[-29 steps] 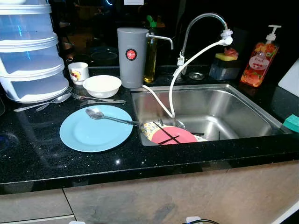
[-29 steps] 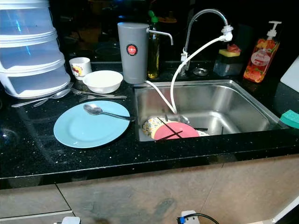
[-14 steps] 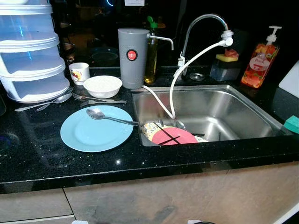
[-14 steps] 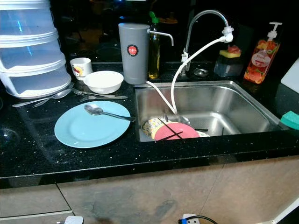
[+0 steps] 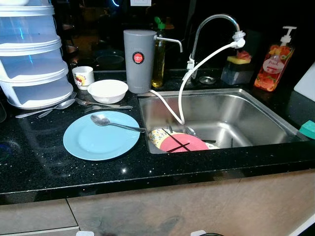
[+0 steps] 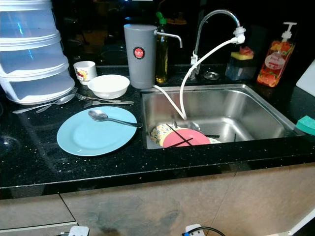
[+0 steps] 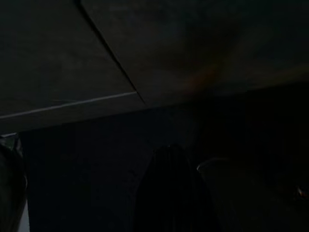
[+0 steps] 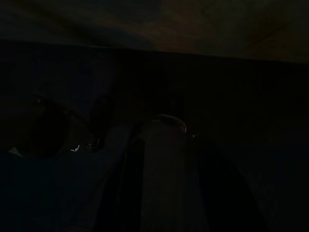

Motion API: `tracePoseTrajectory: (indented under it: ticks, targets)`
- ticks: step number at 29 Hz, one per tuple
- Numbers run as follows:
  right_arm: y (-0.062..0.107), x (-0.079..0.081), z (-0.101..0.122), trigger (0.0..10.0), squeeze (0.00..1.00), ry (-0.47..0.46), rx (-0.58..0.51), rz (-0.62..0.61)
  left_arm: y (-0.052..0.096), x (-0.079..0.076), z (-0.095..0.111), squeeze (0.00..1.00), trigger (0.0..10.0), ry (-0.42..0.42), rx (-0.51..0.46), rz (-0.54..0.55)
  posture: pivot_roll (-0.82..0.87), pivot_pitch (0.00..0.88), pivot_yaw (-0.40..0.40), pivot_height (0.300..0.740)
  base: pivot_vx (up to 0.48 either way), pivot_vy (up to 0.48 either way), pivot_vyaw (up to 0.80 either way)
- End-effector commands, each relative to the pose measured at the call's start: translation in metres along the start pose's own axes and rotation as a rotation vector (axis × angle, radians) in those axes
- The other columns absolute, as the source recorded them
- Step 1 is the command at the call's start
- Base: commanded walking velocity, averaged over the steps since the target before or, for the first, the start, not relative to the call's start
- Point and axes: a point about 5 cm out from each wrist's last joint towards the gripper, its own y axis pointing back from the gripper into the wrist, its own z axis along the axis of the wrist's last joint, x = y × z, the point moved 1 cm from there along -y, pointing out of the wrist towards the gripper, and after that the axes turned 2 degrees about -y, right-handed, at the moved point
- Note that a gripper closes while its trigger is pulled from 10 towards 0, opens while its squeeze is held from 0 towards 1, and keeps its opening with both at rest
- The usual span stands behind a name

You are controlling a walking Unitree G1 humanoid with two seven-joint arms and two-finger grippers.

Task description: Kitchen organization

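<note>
A light blue plate [image 5: 101, 142] is seen lying flat on the black tabletop [image 5: 44, 162], just left of the steel sink [image 5: 236, 110]. Across its far edge a spoon [image 5: 115, 123] is laid, the bowl toward the left and the handle running right, its tip reaching past the plate's rim toward the sink edge. The spoon's long axis is thus set roughly across the robot's front, tilted a little nearer at the handle end. Behind the plate stand a white bowl [image 5: 107, 90] and a small printed cup [image 5: 82, 76], with more cutlery [image 5: 59, 105] between them and the stacked plastic containers [image 5: 32, 54]. In the sink, a pink plate [image 5: 183, 143] is leant over a patterned one.

Plate and spoon lie left of centre, so the left arm is judged the nearer for a first reach. Both wrist views are very dark; a faint dark shape is made out low in each, the arms apparently hanging below the tabletop. How far either tool is open, or whether anything is held, cannot be told.
</note>
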Motion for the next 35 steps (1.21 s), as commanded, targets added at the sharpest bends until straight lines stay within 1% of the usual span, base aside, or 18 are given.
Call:
tracePoseTrajectory:
  ticks: [1, 4, 7, 9, 11, 13, 14, 16, 19, 21, 23, 26, 28, 29, 30, 31, 34, 35]
  targets:
    - [0.001, -0.002, -0.002, 10.0, 0.0, -0.026, -0.003, -0.013, 0.001, 0.001, -0.004, 0.0, 10.0, -0.003, 0.01, 0.003, 0.06, 0.034, -0.037, 0.74, 0.0, 0.0, 0.0]
    - [0.001, 0.0, -0.008, 10.0, 0.0, -0.011, 0.014, -0.012, 0.002, 0.005, -0.004, 0.0, 10.0, 0.02, 0.009, 0.019, 0.05, 0.04, -0.012, 0.74, 0.0, 0.0, 0.0]
    - [0.002, -0.002, -0.009, 10.0, 0.0, -0.016, 0.015, -0.022, 0.001, 0.003, -0.004, 0.0, 10.0, -0.005, 0.017, 0.001, 0.05, 0.04, -0.023, 0.74, 0.0, 0.0, 0.0]
    - [0.002, -0.003, -0.009, 10.0, 0.0, 0.002, 0.011, -0.018, 0.001, 0.003, -0.004, 0.0, 10.0, 0.001, 0.017, 0.008, 0.06, 0.033, -0.039, 0.74, 0.0, 0.0, 0.0]
    - [0.003, -0.003, -0.013, 10.0, 0.0, 0.038, 0.038, -0.019, 0.001, 0.001, -0.003, 0.0, 10.0, 0.018, 0.015, 0.017, 0.05, 0.04, -0.021, 0.74, 0.0, 0.0, 0.0]
    - [0.003, -0.004, -0.013, 10.0, 0.0, 0.034, 0.036, -0.029, 0.0, -0.001, -0.003, 0.0, 10.0, 0.006, 0.015, 0.004, 0.04, 0.035, -0.018, 0.74, 0.0, 0.0, 0.0]
    - [0.003, -0.005, -0.011, 10.0, 0.0, 0.001, 0.017, -0.031, 0.0, -0.005, -0.002, 0.0, 10.0, -0.011, 0.011, -0.009, 0.05, 0.033, -0.028, 0.74, 0.0, 0.0, 0.0]
    - [0.002, -0.004, -0.009, 10.0, 0.0, -0.005, 0.009, -0.023, 0.0, -0.005, -0.002, 0.0, 10.0, 0.006, 0.003, 0.003, 0.06, 0.027, -0.037, 0.74, 0.0, 0.0, 0.0]
    - [0.001, -0.002, -0.009, 10.0, 0.0, 0.047, 0.032, -0.017, 0.0, -0.004, -0.003, 0.0, 10.0, 0.015, 0.008, 0.009, 0.05, 0.03, -0.013, 0.74, 0.0, 0.0, 0.0]
    - [0.001, -0.004, -0.006, 10.0, 0.0, 0.022, 0.019, -0.034, 0.0, -0.006, -0.003, 0.0, 10.0, -0.02, 0.013, -0.021, 0.05, 0.031, -0.024, 0.74, 0.0, 0.0, 0.0]
    - [0.001, -0.005, -0.005, 10.0, 0.0, 0.005, 0.012, -0.036, 0.0, -0.006, -0.003, 0.0, 10.0, -0.023, 0.016, -0.02, 0.06, 0.027, -0.032, 0.74, 0.0, 0.0, 0.0]
    - [0.001, -0.003, -0.005, 10.0, 0.0, 0.028, 0.02, -0.018, 0.0, -0.001, -0.004, 0.0, 10.0, 0.009, 0.025, 0.011, 0.06, 0.026, -0.034, 0.74, 0.0, 0.0, 0.0]
    - [0.001, -0.002, -0.006, 10.0, 0.0, 0.048, 0.034, -0.009, 0.0, 0.0, -0.005, 0.0, 10.0, 0.018, 0.032, 0.015, 0.05, 0.032, -0.017, 0.74, 0.0, 0.0, 0.0]
    - [0.001, -0.002, -0.006, 10.0, 0.0, 0.039, 0.034, -0.015, 0.0, -0.001, -0.005, 0.0, 10.0, 0.008, 0.035, 0.005, 0.05, 0.029, -0.019, 0.74, 0.0, 0.0, 0.0]
    - [0.001, -0.004, -0.006, 10.0, 0.0, -0.01, 0.021, -0.029, -0.001, -0.003, -0.004, 0.0, 10.0, -0.016, 0.04, -0.011, 0.06, 0.025, -0.031, 0.74, 0.0, 0.0, 0.0]
    - [0.001, -0.004, -0.006, 10.0, 0.0, -0.031, 0.016, -0.032, -0.001, -0.003, -0.004, 0.0, 10.0, -0.022, 0.04, -0.013, 0.06, 0.025, -0.031, 0.74, 0.0, 0.0, 0.0]
    - [0.001, -0.004, -0.006, 10.0, 0.0, -0.033, 0.016, -0.025, -0.001, 0.0, -0.003, 0.0, 10.0, 0.004, 0.038, 0.007, 0.07, 0.017, -0.043, 0.74, 0.0, 0.0, 0.0]
    - [0.001, -0.003, -0.007, 10.0, 0.0, 0.005, 0.028, -0.015, -0.001, 0.002, -0.004, 0.0, 10.0, 0.016, 0.041, 0.014, 0.06, 0.028, -0.021, 0.74, 0.0, 0.0, 0.0]
